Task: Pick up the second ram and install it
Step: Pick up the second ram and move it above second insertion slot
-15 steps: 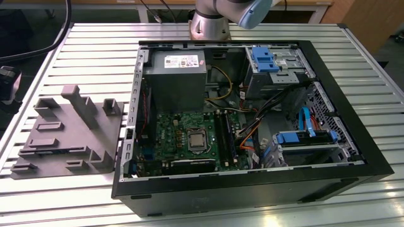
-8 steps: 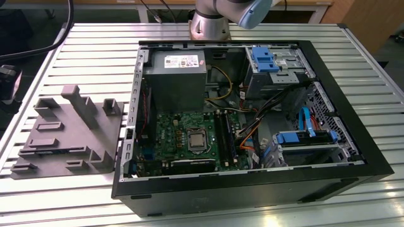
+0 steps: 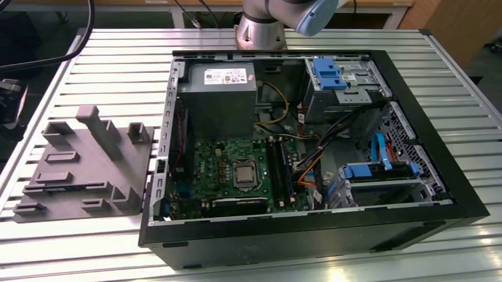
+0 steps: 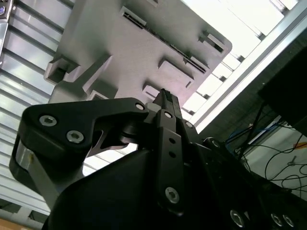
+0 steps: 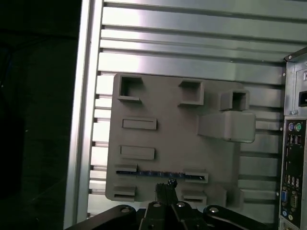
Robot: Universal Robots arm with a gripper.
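Gripper (image 5: 168,185) hangs over the grey holder (image 5: 177,136), fingertips pressed together and empty, beside the second ram (image 5: 153,174), which is slotted on edge there, presumably for easy pinching.

- Above the grey fixture (image 3: 82,167) the space is open for a straight descent.
- Tall posts (image 3: 98,126) rise from the fixture's rear half and block low sideways passes there.
- The second ram (image 5: 160,173) lies in a slot at the fixture's low front, top edge exposed, between small end blocks (image 5: 195,176).
- The computer case (image 3: 314,147) walls off the fixture's side toward the exterior view's right, with a strip of bare slatted table (image 3: 117,59) between them.
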